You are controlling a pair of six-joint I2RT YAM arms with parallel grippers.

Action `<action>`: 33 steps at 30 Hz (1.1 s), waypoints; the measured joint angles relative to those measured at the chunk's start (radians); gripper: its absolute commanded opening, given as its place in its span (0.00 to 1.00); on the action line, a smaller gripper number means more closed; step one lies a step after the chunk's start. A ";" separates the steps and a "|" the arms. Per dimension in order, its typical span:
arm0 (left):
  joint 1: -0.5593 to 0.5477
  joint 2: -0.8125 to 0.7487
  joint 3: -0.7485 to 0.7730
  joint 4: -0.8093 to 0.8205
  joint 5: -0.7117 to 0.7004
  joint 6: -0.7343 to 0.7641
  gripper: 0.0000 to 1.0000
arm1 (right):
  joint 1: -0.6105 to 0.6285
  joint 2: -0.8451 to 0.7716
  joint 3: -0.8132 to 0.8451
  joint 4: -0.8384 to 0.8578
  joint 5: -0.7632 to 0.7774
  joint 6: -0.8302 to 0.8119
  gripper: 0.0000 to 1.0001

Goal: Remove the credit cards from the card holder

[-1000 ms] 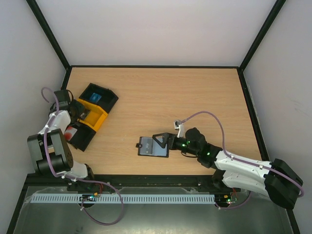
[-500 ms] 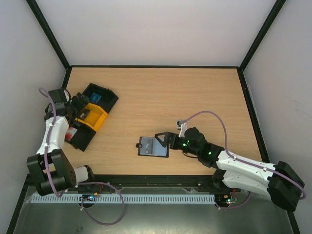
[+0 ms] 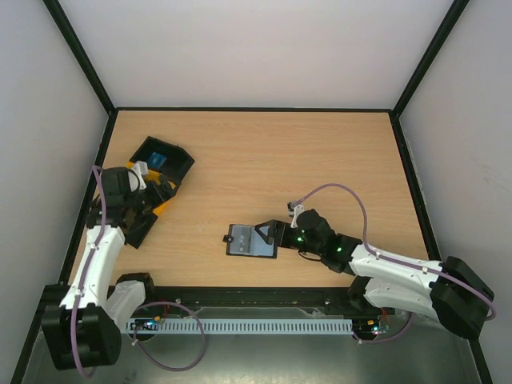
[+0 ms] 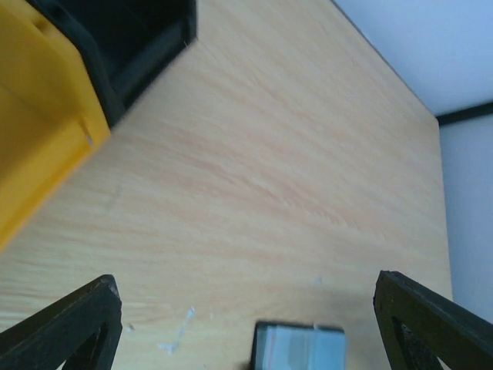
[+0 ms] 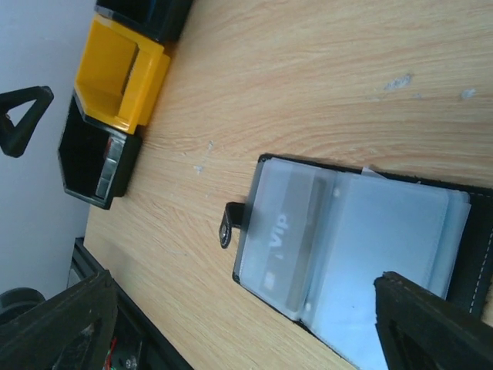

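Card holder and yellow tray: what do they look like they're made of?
Card holder: black leather or an imitation, matte, judging by the pale stitching along its edge. Its inner sleeves look like frosted clear plastic, since a card printed VIP shows through. Yellow tray: likely moulded hard plastic, with smooth even colour and a slight sheen. Neither is certain from looks alone.

The left arm has swung round: its elbow has dropped back toward the base, and the left gripper [image 4: 245, 276] has turned to face out across the table. The yellow tray [image 4: 38, 139] now sits ahead and to the left of its fingers. Its jaws have sprung from half-closed to wide apart. On the other side, the right gripper [image 5: 245, 276] has crept a shade further over the card holder [image 5: 354, 231], its jaws narrowing only a touch.
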 measured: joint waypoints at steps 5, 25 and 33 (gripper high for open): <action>-0.088 -0.074 -0.086 0.004 0.065 -0.036 0.87 | 0.000 0.073 -0.002 0.046 -0.027 0.040 0.73; -0.335 -0.302 -0.319 0.126 0.080 -0.239 0.81 | 0.052 0.435 0.090 0.159 -0.049 0.078 0.42; -0.386 -0.324 -0.383 0.170 0.069 -0.296 0.80 | 0.061 0.563 0.153 0.182 -0.044 0.061 0.31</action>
